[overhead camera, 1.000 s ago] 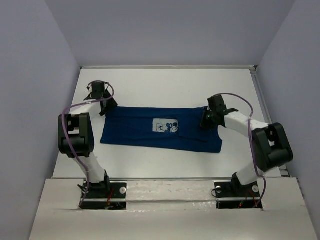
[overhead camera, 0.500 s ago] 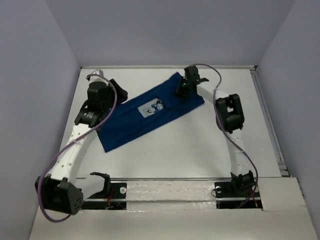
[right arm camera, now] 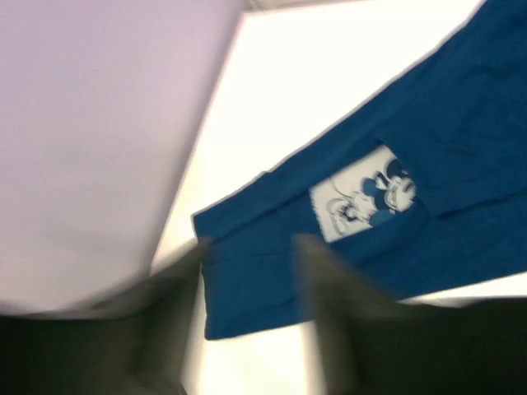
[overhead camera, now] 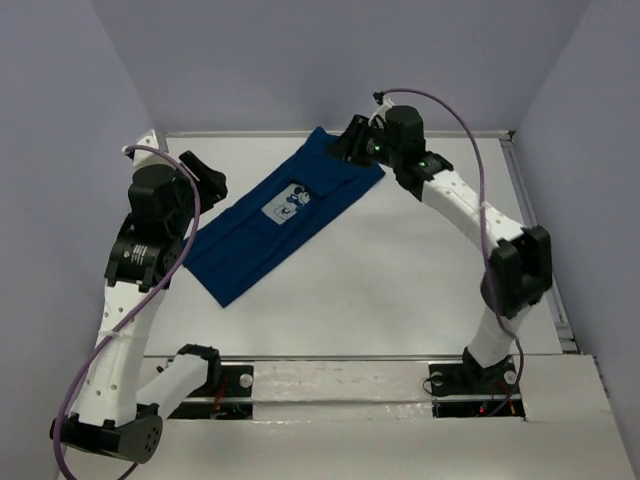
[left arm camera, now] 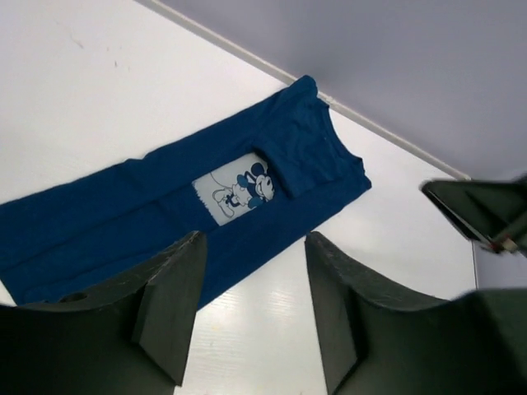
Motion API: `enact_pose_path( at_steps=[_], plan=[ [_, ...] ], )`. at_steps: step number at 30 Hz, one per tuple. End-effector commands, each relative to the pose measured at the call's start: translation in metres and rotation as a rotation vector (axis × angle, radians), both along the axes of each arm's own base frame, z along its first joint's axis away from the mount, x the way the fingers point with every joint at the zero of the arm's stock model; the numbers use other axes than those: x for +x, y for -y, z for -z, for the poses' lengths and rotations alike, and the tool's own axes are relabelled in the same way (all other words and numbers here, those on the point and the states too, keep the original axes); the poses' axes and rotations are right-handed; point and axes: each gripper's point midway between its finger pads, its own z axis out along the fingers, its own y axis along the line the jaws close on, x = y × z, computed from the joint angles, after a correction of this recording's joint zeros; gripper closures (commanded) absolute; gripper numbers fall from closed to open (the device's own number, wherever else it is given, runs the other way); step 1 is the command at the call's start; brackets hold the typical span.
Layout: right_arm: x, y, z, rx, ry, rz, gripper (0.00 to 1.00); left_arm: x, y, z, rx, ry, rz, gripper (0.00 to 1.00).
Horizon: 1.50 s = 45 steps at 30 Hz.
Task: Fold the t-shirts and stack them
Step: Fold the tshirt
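Navy-blue short-sleeved cloth t-shirt (overhead camera: 262, 232) lies flat on the white worktop (overhead camera: 400, 290), folded into a long narrow band that runs on a slant from the near left toward the far right. Its far end reaches almost to the back edge of the worktop, close under the pale lilac back wall (overhead camera: 330, 60). The pale square cartoon mouse print (overhead camera: 285, 202) faces up, a little beyond the middle of the band toward the far end. In the left wrist view a smaller folded flap of the same cloth (left arm camera: 305, 156) lies just beside the print on its far side.

The left gripper (overhead camera: 203, 172) hangs above the worktop by the left long edge of the band, not touching the cloth. Its own camera shows the two dark fingers (left arm camera: 169, 304) standing apart with nothing between them, the t-shirt and bare worktop visible well below through the gap.

The right gripper (overhead camera: 347, 140) is at the far end of the band, over its far right corner, near the back wall. Its wrist view is heavily blurred, yet the two dark fingers (right arm camera: 329, 304) show as separate shapes with a gap, and the t-shirt (right arm camera: 412, 164) lies flat beneath rather than caught between them. No fingertip brushes the cloth.

A purple cable (overhead camera: 470, 150) loops along the right arm.
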Motion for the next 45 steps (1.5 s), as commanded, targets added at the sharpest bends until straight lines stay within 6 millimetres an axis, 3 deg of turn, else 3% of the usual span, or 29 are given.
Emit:
enact_pose_path(
  at_steps=[1,2,3,4,6,7,8,9,11,12,14,19,21,24,25,26,27,28,30,31,32,35,38,39,40,41,45],
  plan=[
    [-0.09,-0.009,0.011,-0.011,0.027,-0.063,0.85,-0.008,0.004,-0.027,0.041,0.059,0.051,0.53],
    [-0.115,-0.002,0.059,-0.039,-0.097,-0.044,1.0,-0.008,0.005,-0.029,0.042,0.065,0.061,0.6],
    [-0.131,-0.007,0.067,-0.022,-0.119,-0.044,1.0,-0.008,0.006,-0.033,0.041,0.075,0.068,0.7],
    [-0.141,-0.008,0.062,0.018,-0.11,-0.038,1.0,-0.006,0.007,-0.034,0.04,0.075,0.072,0.85],
    [-0.158,-0.008,0.084,0.03,-0.191,-0.006,0.98,-0.004,0.018,-0.034,0.02,0.072,0.117,0.92],
    [-0.168,-0.009,0.103,0.01,-0.229,0.001,0.89,-0.002,0.021,-0.034,0.012,0.073,0.125,0.93],
    [-0.173,-0.013,0.11,0.023,-0.259,0.001,0.65,-0.001,0.025,-0.032,-0.003,0.069,0.141,0.94],
    [-0.177,-0.016,0.119,0.019,-0.277,-0.006,0.53,0.0,0.025,-0.03,-0.009,0.063,0.139,0.94],
    [-0.179,-0.024,0.132,0.007,-0.303,-0.005,0.37,0.0,0.031,-0.027,-0.02,0.057,0.169,0.94],
    [-0.174,-0.023,0.149,-0.015,-0.332,0.027,0.3,-0.001,0.03,-0.025,-0.015,0.053,0.167,0.94],
    [-0.168,-0.026,0.17,-0.034,-0.366,0.05,0.29,0.001,0.03,-0.019,-0.005,0.037,0.165,0.93],
    [-0.154,-0.035,0.195,-0.031,-0.424,0.103,0.31,0.006,0.029,0.018,0.03,-0.051,0.166,0.93],
    [-0.153,-0.029,0.204,-0.042,-0.438,0.147,0.32,0.006,0.029,0.022,0.034,-0.057,0.166,0.93],
    [-0.128,-0.001,0.191,-0.04,-0.378,0.199,0.43,0.005,0.036,0.032,0.016,-0.075,0.204,0.92],
    [-0.114,0.005,0.177,-0.026,-0.348,0.208,0.48,0.004,0.04,0.035,0.002,-0.078,0.222,0.91],
    [-0.095,0.03,0.167,-0.041,-0.332,0.255,0.68,0.003,0.047,0.047,-0.025,-0.096,0.25,0.88],
    [-0.082,0.044,0.157,-0.079,-0.286,0.266,0.74,0.003,0.05,0.057,-0.039,-0.109,0.259,0.86],
    [-0.055,0.069,0.141,-0.098,-0.271,0.334,0.75,0.004,0.053,0.078,-0.052,-0.136,0.269,0.84],
    [-0.033,0.093,0.143,-0.135,-0.297,0.363,0.68,0.006,0.06,0.1,-0.085,-0.183,0.285,0.83],
    [-0.019,0.099,0.133,-0.125,-0.294,0.372,0.62,0.008,0.065,0.114,-0.088,-0.2,0.292,0.82],
    [-0.008,0.115,0.144,-0.145,-0.3,0.401,0.51,0.01,0.065,0.123,-0.092,-0.221,0.285,0.82],
    [0.017,0.139,0.165,-0.165,-0.331,0.455,0.43,0.011,0.074,0.135,-0.098,-0.239,0.299,0.81],
    [0.039,0.143,0.169,-0.108,-0.336,0.461,0.43,0.012,0.079,0.14,-0.1,-0.247,0.306,0.8],
    [0.042,0.142,0.186,-0.107,-0.373,0.47,0.43,0.011,0.078,0.142,-0.098,-0.258,0.3,0.8],
    [0.054,0.143,0.183,-0.09,-0.367,0.477,0.43,0.011,0.08,0.145,-0.092,-0.266,0.302,0.8],
    [0.05,0.143,0.198,-0.096,-0.407,0.477,0.43,0.01,0.08,0.146,-0.09,-0.269,0.301,0.8],
    [0.072,0.137,0.204,-0.036,-0.413,0.482,0.43,0.007,0.076,0.152,-0.075,-0.292,0.289,0.79]
  ],
)
